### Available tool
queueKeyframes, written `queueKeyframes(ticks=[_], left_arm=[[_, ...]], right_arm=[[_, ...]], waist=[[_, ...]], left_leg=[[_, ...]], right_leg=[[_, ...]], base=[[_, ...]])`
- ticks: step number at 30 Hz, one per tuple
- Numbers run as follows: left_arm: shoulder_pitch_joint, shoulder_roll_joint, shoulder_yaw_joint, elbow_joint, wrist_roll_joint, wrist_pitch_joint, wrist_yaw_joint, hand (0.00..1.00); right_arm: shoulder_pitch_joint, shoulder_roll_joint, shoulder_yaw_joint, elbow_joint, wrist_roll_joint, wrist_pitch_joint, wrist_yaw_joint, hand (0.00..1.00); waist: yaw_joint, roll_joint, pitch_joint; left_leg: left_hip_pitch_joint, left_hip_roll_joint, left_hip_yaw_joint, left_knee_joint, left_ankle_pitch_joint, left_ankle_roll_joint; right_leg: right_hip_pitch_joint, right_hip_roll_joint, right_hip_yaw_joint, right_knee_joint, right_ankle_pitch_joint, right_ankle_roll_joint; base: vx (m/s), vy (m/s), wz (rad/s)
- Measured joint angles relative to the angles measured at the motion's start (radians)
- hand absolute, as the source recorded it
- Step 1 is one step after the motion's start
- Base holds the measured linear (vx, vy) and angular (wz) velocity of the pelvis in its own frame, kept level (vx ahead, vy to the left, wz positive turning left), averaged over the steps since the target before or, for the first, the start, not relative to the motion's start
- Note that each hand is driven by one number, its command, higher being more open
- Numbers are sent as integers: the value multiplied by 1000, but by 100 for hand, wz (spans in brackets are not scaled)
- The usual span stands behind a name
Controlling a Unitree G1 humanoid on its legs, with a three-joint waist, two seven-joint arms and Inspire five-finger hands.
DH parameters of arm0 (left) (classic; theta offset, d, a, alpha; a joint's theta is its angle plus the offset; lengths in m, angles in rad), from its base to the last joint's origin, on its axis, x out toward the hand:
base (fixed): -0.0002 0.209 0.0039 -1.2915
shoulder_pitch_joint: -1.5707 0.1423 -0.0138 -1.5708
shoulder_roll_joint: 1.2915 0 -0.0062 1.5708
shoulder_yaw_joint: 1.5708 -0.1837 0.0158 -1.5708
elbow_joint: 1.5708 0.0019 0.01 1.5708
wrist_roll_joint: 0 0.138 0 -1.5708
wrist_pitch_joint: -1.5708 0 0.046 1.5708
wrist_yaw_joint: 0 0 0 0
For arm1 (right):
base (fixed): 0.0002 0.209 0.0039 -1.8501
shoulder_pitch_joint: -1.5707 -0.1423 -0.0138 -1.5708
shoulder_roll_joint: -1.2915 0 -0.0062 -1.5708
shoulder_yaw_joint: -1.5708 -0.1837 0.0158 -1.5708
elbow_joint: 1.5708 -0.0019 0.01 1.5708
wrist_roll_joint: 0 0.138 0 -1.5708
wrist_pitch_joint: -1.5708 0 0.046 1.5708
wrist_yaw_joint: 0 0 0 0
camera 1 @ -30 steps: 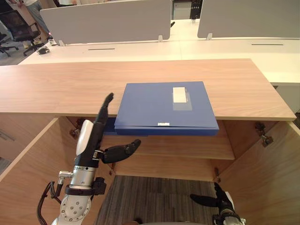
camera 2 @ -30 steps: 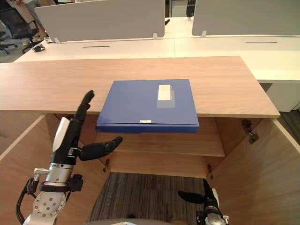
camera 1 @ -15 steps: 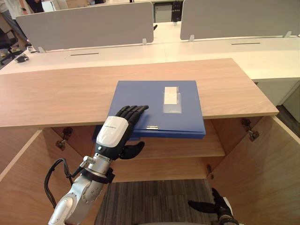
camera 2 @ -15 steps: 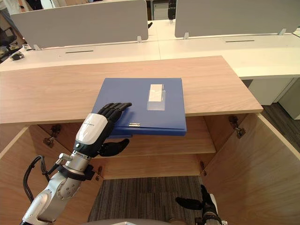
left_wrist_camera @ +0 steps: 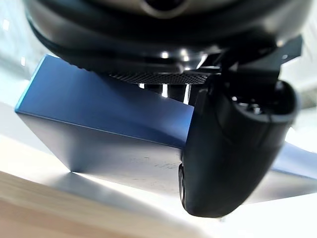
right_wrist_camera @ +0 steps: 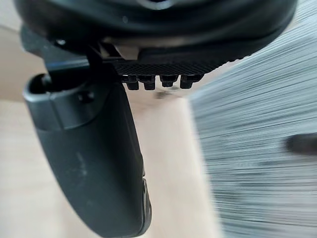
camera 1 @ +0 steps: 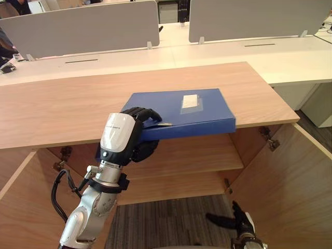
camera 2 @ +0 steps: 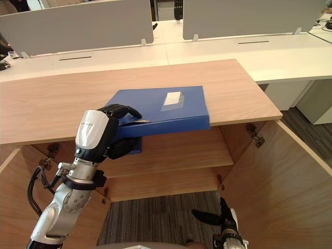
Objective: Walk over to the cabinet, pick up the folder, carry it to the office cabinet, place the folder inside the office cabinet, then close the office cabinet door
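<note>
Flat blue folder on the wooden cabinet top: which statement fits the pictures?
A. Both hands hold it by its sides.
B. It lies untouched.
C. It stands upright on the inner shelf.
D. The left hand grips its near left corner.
D: the left hand curls its fingers over the near left corner of the flat blue folder, thumb beneath, at the front edge of the wooden cabinet top; the right hand hangs low, apart.

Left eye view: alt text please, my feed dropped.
The left hand clamps the near left corner of the blue folder, fingers on top and thumb beneath, where it overhangs the front edge of the cabinet top. Below, both doors stand open on a shelf; the right hand hangs low over the carpet.
</note>
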State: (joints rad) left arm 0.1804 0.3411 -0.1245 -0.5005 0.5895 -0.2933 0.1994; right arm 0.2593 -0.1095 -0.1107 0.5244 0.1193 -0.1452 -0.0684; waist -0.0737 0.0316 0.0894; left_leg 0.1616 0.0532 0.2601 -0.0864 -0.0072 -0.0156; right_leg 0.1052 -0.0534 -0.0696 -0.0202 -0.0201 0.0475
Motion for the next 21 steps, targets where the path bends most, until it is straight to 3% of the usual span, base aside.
queueKeyframes(ticks=[6,8,11,18,21], left_arm=[[72,-99,-74,-98,-429,-35,-65,0],[88,-125,-71,-101,-662,-35,-117,0],[128,-168,-54,-122,-884,-29,-148,0],[161,-182,-20,-130,-1043,-13,-171,0],[174,-174,-22,-123,-1117,4,-219,0]], right_arm=[[73,141,-47,-447,100,-47,-14,100],[97,166,-59,-561,125,-61,-27,100],[125,168,-90,-759,133,-67,-50,100],[102,151,-95,-1062,152,-131,-29,100],[48,79,-62,-1105,214,-154,6,100]], waist=[[-10,-12,9],[-13,-18,15],[-19,-19,19],[-20,-19,22],[-19,-19,23]], left_leg=[[-10,5,29,33,-29,6],[-11,6,37,46,-40,4],[-12,9,49,57,-53,9],[-12,13,59,60,-56,6],[-12,13,63,65,-58,5]], right_leg=[[-6,2,30,0,1,1],[-6,2,38,1,1,1],[-9,-1,51,1,1,3],[-14,1,62,5,2,5],[-14,1,67,6,4,8]], base=[[38,-11,-14],[3,-7,-14],[2,-7,-13],[-5,-7,-4],[-36,-25,-4]])
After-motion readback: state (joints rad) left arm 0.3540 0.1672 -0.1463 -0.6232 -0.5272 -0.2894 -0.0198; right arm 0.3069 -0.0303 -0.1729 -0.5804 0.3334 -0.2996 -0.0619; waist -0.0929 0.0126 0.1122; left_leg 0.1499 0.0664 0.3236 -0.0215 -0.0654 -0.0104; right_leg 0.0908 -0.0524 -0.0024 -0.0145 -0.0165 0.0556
